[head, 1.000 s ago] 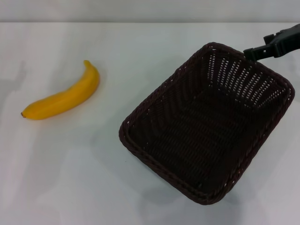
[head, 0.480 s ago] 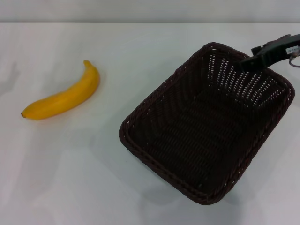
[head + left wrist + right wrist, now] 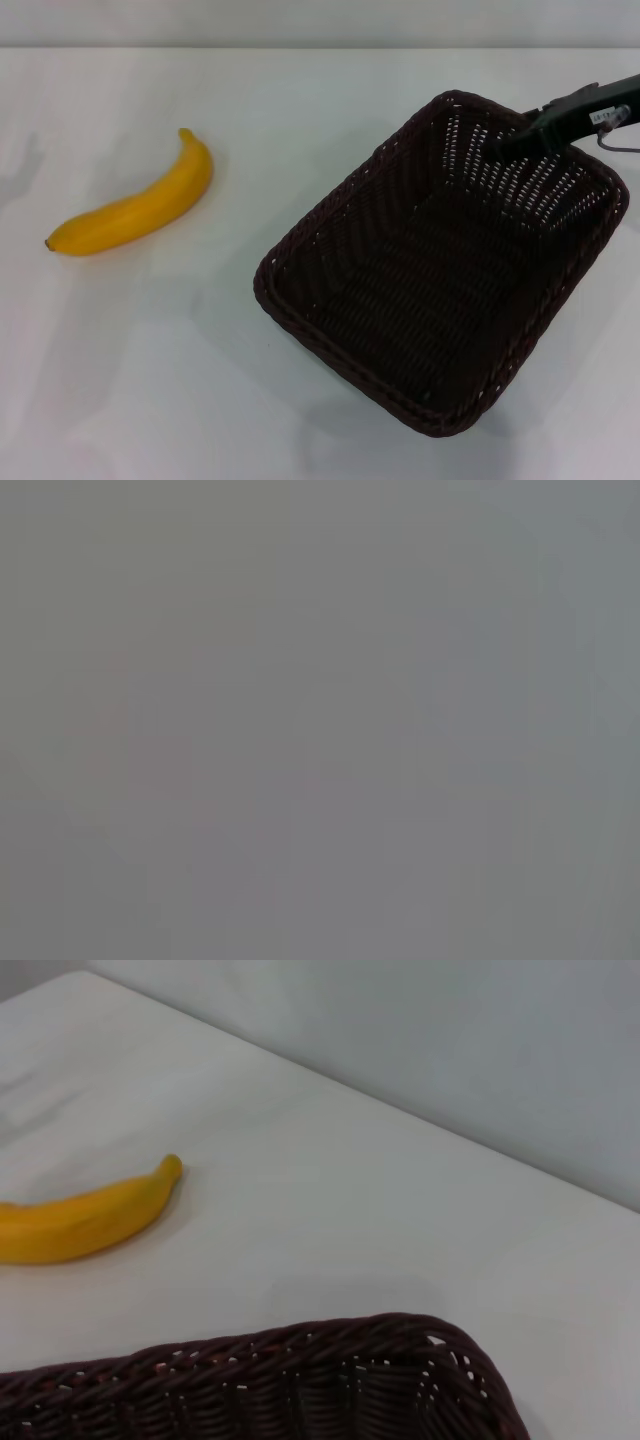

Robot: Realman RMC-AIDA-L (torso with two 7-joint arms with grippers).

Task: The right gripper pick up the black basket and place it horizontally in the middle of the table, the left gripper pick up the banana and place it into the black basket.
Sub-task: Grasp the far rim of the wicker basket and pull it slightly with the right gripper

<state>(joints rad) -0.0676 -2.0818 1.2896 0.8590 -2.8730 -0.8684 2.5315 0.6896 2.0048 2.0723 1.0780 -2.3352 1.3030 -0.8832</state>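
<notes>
The black basket [image 3: 440,270] sits tilted on the white table [image 3: 300,120], right of the middle, with its long side running diagonally. My right gripper [image 3: 530,130] reaches in from the right edge, its black finger with the white label at the basket's far rim, pointing into it. The banana [image 3: 135,208] lies on the table at the left, apart from the basket, stem toward the far side. The right wrist view shows the basket's braided rim [image 3: 300,1345] close below and the banana [image 3: 85,1222] beyond it. My left gripper is out of view; the left wrist view shows only plain grey.
The table's far edge [image 3: 320,47] meets a grey wall. Bare white tabletop lies between the banana and the basket [image 3: 230,300].
My right gripper has moved left and slightly down, from just outside the basket's far corner to over its far rim. The basket and banana have not moved.
</notes>
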